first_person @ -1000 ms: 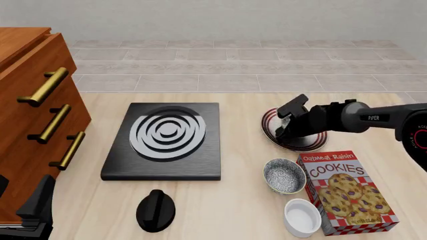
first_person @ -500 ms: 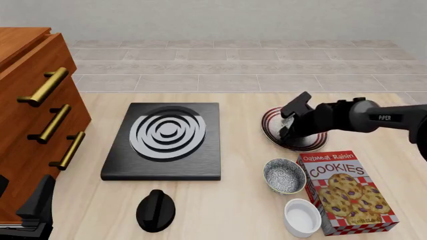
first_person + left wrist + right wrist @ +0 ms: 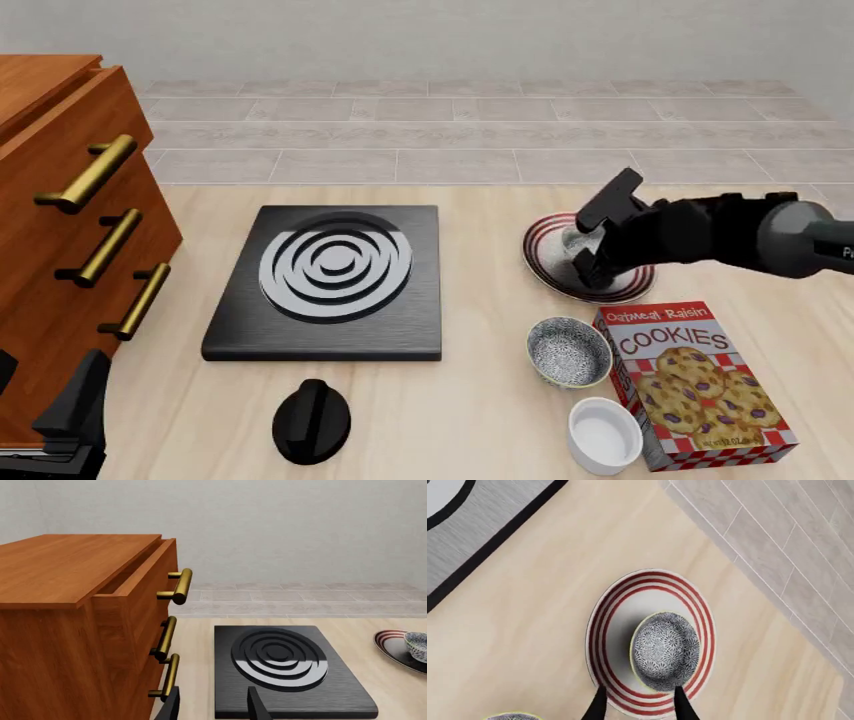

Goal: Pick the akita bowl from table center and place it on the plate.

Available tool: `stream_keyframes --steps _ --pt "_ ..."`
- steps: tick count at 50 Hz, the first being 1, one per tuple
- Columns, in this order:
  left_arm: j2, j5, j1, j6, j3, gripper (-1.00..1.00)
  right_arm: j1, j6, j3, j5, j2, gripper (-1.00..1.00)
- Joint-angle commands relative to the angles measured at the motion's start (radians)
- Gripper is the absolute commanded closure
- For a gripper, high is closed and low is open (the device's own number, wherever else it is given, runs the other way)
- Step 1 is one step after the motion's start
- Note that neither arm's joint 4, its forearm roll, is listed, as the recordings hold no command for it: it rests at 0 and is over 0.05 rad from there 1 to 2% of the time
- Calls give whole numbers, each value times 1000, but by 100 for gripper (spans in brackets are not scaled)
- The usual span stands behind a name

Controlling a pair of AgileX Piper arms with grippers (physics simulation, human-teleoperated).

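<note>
The akita bowl [image 3: 665, 650] rests inside the red-striped plate [image 3: 604, 625], a little off its middle. In the front view the plate [image 3: 537, 250] lies at the right of the table, and only a grey patch of the bowl [image 3: 577, 241] shows beside my right arm. My right gripper [image 3: 638, 702] hovers over the plate's edge, open, its fingers astride the bowl's near rim with nothing held; from the front it [image 3: 587, 262] hangs over the plate. My left gripper [image 3: 212, 694] is open and empty, beside the dresser and far from the plate [image 3: 390, 642].
A black hob [image 3: 334, 280] lies mid-table with a black knob-like object [image 3: 311, 420] in front of it. A wooden dresser [image 3: 67, 230] fills the left. Near the plate stand a darker speckled bowl [image 3: 567, 350], a white bowl [image 3: 603, 433] and a cookie box [image 3: 694, 385].
My right arm has drawn back a little to the right over the plate, uncovering part of the bowl sitting there. The left arm has not moved.
</note>
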Motion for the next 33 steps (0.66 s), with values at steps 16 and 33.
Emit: stream_keyframes --steps 16,33 --pt "0 0 0 0 0 -100 44 61 200 97 -457 -100" --pt "0 0 0 0 0 -100 46 190 396 88 -841 -100"
